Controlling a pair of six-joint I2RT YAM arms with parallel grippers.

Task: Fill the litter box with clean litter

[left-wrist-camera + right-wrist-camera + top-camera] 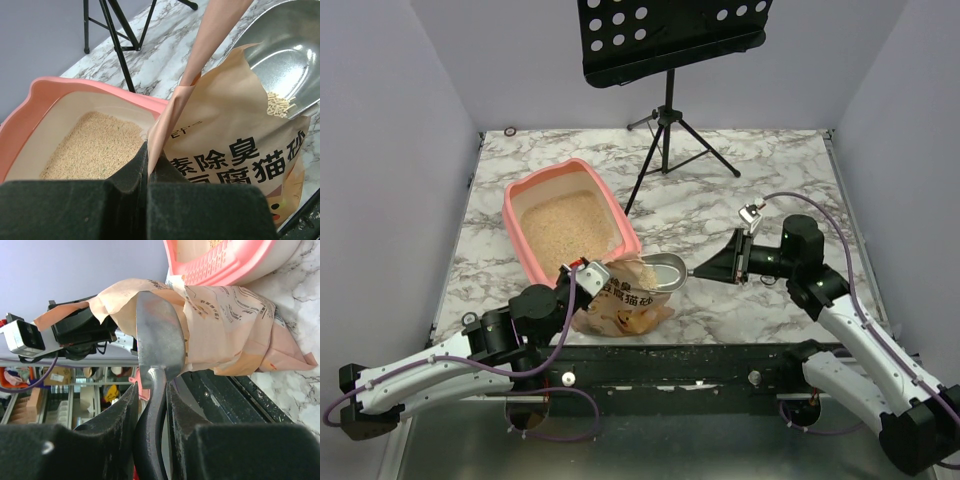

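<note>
The salmon-pink litter box (516, 225) lies on the marble table, left of centre, with a bed of tan clean litter (565, 225) inside; the left wrist view shows its rim (45, 87) and litter (97, 147). Against its near end stands an orange-tan bag (620, 305) with its mouth open. My left gripper (148, 165) is shut on the bag's top edge (170, 115). My right gripper (151, 390) is shut on the black handle of a metal scoop (159, 335). The scoop bowl (285, 55) sits at the bag's mouth with a few pellets (279, 104) in it.
A black music stand on a tripod (667, 120) stands behind the litter box, one leg near the box's far right corner. The table's black front rail (670, 365) runs just below the bag. Pale walls enclose the table on three sides.
</note>
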